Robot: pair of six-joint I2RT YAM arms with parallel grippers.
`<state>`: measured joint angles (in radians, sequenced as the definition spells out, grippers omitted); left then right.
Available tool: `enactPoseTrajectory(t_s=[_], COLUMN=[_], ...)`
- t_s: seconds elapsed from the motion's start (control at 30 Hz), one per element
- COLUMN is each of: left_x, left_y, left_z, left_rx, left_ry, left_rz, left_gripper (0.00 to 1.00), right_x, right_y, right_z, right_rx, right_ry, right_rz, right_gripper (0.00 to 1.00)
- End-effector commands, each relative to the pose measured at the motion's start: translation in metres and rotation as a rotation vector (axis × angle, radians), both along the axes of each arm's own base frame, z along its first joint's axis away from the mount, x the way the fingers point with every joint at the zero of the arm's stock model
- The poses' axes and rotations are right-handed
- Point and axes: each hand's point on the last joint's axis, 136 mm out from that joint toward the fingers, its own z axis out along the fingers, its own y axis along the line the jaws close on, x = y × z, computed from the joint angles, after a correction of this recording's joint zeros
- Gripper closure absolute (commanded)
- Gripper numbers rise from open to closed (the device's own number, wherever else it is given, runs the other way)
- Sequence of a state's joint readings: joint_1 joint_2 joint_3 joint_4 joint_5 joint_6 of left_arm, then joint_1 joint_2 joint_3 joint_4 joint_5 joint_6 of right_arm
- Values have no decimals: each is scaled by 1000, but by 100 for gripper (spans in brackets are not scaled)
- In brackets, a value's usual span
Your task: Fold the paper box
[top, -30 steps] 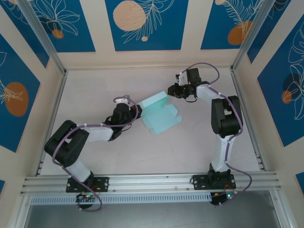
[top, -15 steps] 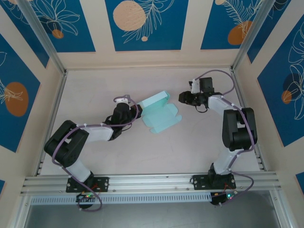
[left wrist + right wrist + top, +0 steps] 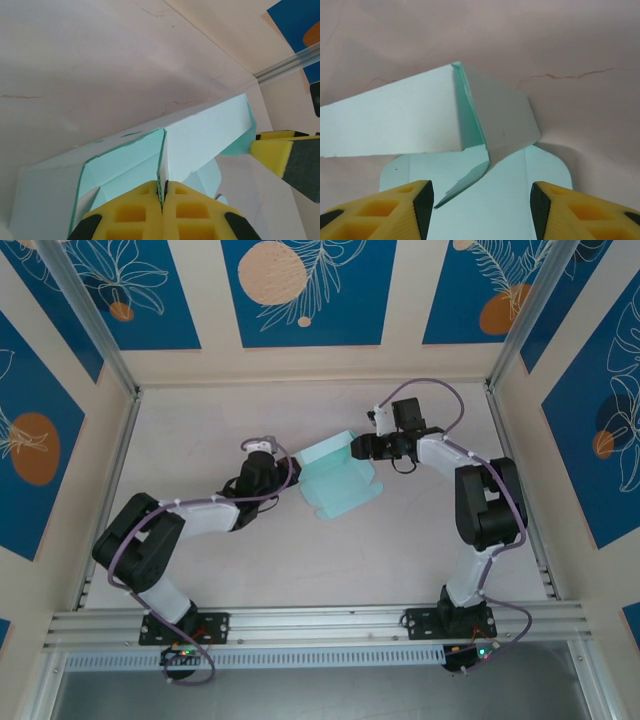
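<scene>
The paper box (image 3: 340, 490) is pale light-blue card, partly folded, lying at the middle of the table with its far flap raised. My left gripper (image 3: 292, 480) is at its left edge. In the left wrist view that gripper (image 3: 164, 192) is shut on a thin upright wall of the paper box (image 3: 210, 135). My right gripper (image 3: 357, 449) is at the raised flap's right end, and one of its yellow fingers (image 3: 280, 152) shows beside the flap's corner. In the right wrist view the right gripper (image 3: 481, 205) is open over the flat panel, with the raised flap (image 3: 395, 115) just ahead of it.
The pale table (image 3: 200, 430) is boxed in by cream walls with blue panels and aluminium posts (image 3: 512, 340). A metal rail (image 3: 320, 625) runs along the near edge, where both arm bases sit.
The right gripper let go of the flap's end and pulled away to the right. It then came back to the flap with its jaws wider apart. The left gripper kept its hold.
</scene>
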<state>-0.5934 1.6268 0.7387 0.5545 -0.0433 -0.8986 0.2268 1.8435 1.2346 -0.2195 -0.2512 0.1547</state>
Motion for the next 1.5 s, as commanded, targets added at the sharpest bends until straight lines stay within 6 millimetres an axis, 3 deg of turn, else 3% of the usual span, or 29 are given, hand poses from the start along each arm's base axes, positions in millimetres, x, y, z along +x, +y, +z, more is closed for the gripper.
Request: enactPoseTrajectory(t_s=[0.0, 0.17, 0.37, 0.5, 0.6, 0.67, 0.83, 1.03, 1.47], left_x=[4, 16, 23, 32, 39, 42, 46, 54, 77], left_y=[4, 7, 7, 10, 13, 13, 12, 16, 15], left_z=[-13, -10, -15, -16, -14, -12, -16, -27, -31], left_rx=[53, 72, 93, 104, 109, 106, 108, 97, 106], left_ry=[49, 65, 73, 78, 83, 84, 107, 153, 224], left_rz=[-16, -17, -22, -22, -26, -29, -51, -54, -108], left_gripper=[100, 100, 100, 100, 100, 100, 100, 100, 100], right_x=[7, 2, -9, 4, 11, 10, 11, 34, 72], right_y=[-1, 9, 20, -5, -25, -29, -23, -12, 6], right_z=[-2, 7, 42, 46, 39, 30, 5, -14, -11], right_rx=[-18, 38, 114, 90, 123, 127, 89, 48, 3], right_ry=[4, -1, -71, -80, -28, -6, 29, 66, 36], right_rz=[9, 50, 88, -34, -147, -175, -169, -152, -43], right_gripper=[47, 46, 35, 41, 51, 51, 48, 45, 45])
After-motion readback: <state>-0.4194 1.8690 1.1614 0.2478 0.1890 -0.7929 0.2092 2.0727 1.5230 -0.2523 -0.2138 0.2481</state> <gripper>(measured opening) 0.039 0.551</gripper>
